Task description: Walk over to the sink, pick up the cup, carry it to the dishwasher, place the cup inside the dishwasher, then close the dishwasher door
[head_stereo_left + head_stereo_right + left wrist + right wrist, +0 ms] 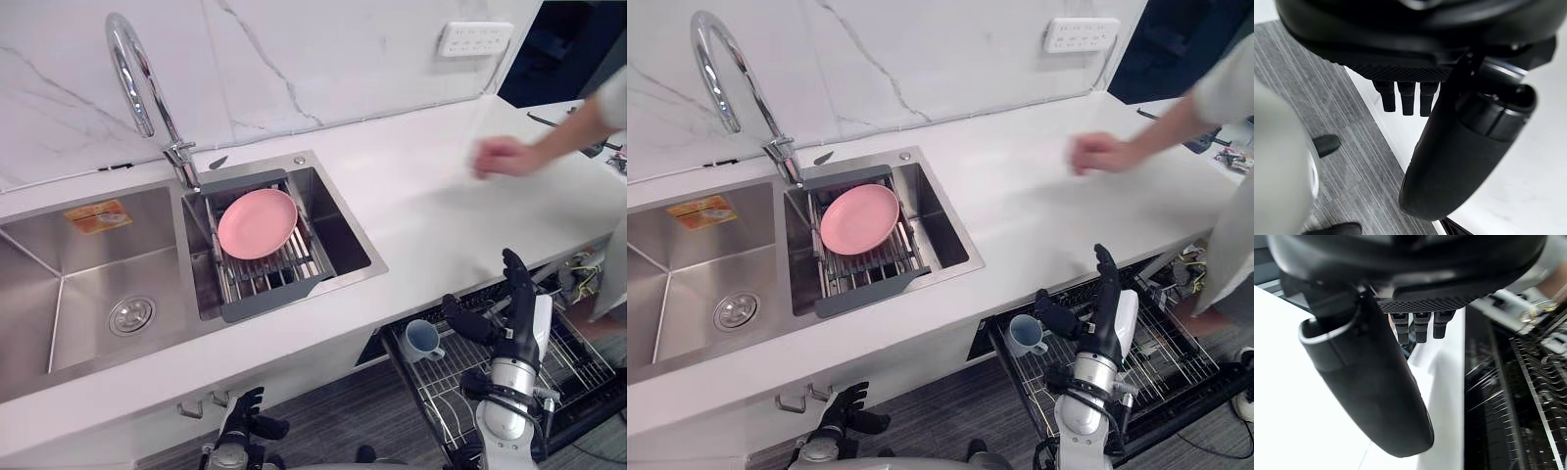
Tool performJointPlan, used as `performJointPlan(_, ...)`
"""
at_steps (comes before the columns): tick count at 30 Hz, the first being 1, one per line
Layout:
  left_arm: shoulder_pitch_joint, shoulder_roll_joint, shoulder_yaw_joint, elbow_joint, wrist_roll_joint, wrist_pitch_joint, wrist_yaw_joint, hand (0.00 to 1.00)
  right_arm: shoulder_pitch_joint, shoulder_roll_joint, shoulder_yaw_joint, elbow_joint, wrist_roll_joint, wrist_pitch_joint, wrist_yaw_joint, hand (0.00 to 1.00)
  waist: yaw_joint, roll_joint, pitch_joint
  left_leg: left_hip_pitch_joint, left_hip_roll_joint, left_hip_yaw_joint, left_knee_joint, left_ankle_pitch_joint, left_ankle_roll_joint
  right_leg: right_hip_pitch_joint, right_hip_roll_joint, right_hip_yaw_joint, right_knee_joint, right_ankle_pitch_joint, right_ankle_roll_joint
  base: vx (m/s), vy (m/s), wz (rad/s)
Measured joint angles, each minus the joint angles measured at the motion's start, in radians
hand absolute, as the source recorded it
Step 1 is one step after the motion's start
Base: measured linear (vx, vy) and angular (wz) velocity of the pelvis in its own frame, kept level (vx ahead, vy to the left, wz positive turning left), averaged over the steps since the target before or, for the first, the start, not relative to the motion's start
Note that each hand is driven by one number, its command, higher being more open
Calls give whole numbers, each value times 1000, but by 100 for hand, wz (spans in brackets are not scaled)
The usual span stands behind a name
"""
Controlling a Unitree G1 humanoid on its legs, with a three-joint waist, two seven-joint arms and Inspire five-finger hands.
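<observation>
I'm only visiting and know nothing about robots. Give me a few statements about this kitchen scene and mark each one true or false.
1. The cup sits in the dishwasher rack. True.
2. The right hand is clamped round the cup. False: its fingers are straight and it holds nothing; it is beside the cup, over the rack.
3. A pink plate lies on the drainer in the sink. True.
4. The dishwasher is shut. False: the rack is pulled out in the open.
5. A person's hand is over the counter. True.
</observation>
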Motion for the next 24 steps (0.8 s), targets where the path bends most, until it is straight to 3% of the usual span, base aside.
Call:
performJointPlan(11,7,20,1,4,0,-1,-2,90,-76,-103,127,-52,6,-61,51,90,9,-10,-1,-3,-17,-104,-20,30,4,31,-9,-67,-1,-2,1,-30,-10,20)
performJointPlan(17,2,23,29,-2,-3,-4,-2,90,-163,-177,176,-46,9,-73,67,90,42,-28,9,-6,-23,-170,-75,81,2,30,-13,-108,14,-10,-2,-58,-17,33)
performJointPlan(19,2,24,50,-4,-5,-7,-3,90,-196,-204,212,-35,7,-78,74,90,52,-38,12,-5,-23,-168,-78,80,-1,12,-18,-104,49,-31,0,-63,7,-3)
performJointPlan(21,2,34,72,-9,-24,-15,-4,90,-244,-234,264,-10,1,-85,87,90,60,-65,24,-1,-39,-153,-77,71,1,-55,-56,-84,186,-114,14,-55,37,-9)
performJointPlan(24,1,52,86,-18,-44,-17,-5,90,-301,-258,316,56,-6,-85,112,90,64,-105,47,39,-81,-149,-78,55,17,-82,-120,-64,331,-182,29,25,13,-2)
